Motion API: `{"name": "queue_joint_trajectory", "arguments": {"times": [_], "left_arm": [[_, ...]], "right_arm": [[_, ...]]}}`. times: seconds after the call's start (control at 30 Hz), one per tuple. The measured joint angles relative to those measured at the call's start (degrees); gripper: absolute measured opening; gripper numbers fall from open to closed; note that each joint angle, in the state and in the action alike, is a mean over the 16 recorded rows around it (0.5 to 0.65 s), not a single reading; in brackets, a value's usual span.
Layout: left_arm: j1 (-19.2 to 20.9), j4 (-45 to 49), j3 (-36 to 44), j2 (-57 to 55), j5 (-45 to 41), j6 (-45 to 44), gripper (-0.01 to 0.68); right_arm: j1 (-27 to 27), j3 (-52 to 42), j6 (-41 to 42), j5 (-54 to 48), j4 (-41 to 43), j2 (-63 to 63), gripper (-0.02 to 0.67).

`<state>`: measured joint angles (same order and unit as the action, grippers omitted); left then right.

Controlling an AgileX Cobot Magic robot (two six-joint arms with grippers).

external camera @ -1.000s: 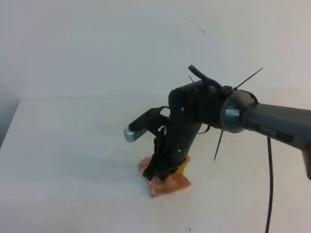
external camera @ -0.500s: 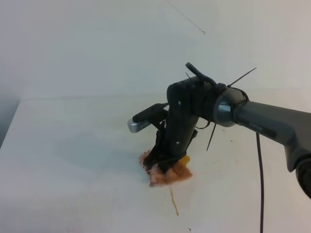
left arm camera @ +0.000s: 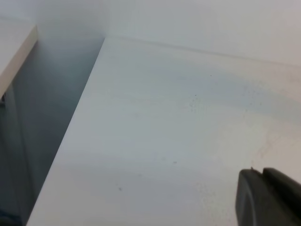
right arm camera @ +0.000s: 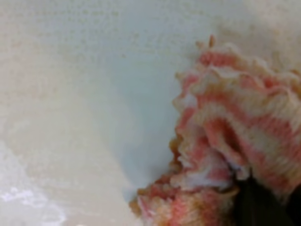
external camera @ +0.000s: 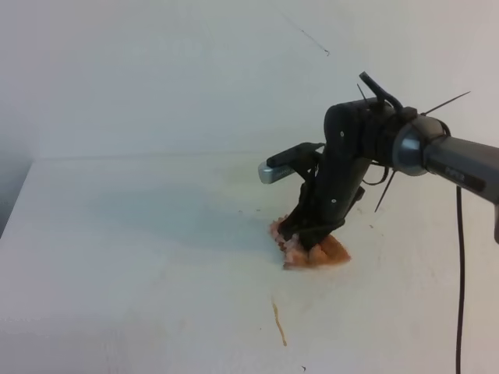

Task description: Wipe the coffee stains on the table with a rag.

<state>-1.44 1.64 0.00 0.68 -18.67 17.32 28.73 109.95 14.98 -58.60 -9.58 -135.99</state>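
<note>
Pinched tight on the rag [external camera: 316, 253], the right gripper [external camera: 308, 238] points steeply down and presses the cloth flat onto the table [external camera: 125, 257]. In the right wrist view the rag [right arm camera: 225, 141] shows as fuzzy pink-and-white ribbing bunched just ahead of the dark fingertips. Nearer the camera than the claw, and a little to its left, a thin orange-tan streak of the coffee stains [external camera: 278, 322] lies on the white surface. Only a dark corner of the left gripper [left arm camera: 268, 197] shows; whether it is spread or pressed together I cannot tell.

The right gripper [external camera: 310, 238] pinches the rag [external camera: 316, 251] & presses it on the table [external camera: 140, 257]. A thin orange streak [external camera: 278, 322] lies nearby.
</note>
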Motion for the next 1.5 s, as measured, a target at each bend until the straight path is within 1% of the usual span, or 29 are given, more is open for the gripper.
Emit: {"name": "queue_joint_trajectory", "arguments": {"times": [0.17,0.37,0.6,0.77,0.87,1.0,1.3,1.4,1.5], "left_arm": [[0.0,0.0,0.0,0.3,0.0,0.0,-0.001],[0.0,0.0,0.0,0.3,0.0,0.0,-0.001],[0.0,0.0,0.0,0.2,0.0,0.0,-0.001],[0.0,0.0,0.0,0.3,0.0,0.0,-0.001],[0.0,0.0,0.0,0.2,0.0,0.0,-0.001],[0.0,0.0,0.0,0.3,0.0,0.0,-0.001],[0.0,0.1,0.0,0.3,0.0,0.0,-0.001],[0.0,0.2,0.0,0.4,0.0,0.0,-0.001],[0.0,0.2,0.0,0.2,0.0,0.0,-0.001]], "right_arm": [[0.8,0.0,3.0,-2.6,-1.4,0.0,0.030],[4.6,-2.2,5.2,-5.3,-2.6,1.0,0.030],[9.1,-11.0,4.0,-3.4,-2.1,5.6,0.030],[9.2,-18.8,2.5,0.3,-1.4,10.3,0.030],[7.1,-22.4,1.6,2.5,-0.8,13.1,0.030],[2.2,-25.1,0.6,4.5,-0.4,16.4,0.030],[-12.8,-25.8,0.3,6.0,-2.3,20.5,0.029],[-16.5,-25.8,1.2,6.1,-3.8,21.0,0.029],[-18.8,-25.9,3.1,6.5,-6.5,21.2,0.029]]}}
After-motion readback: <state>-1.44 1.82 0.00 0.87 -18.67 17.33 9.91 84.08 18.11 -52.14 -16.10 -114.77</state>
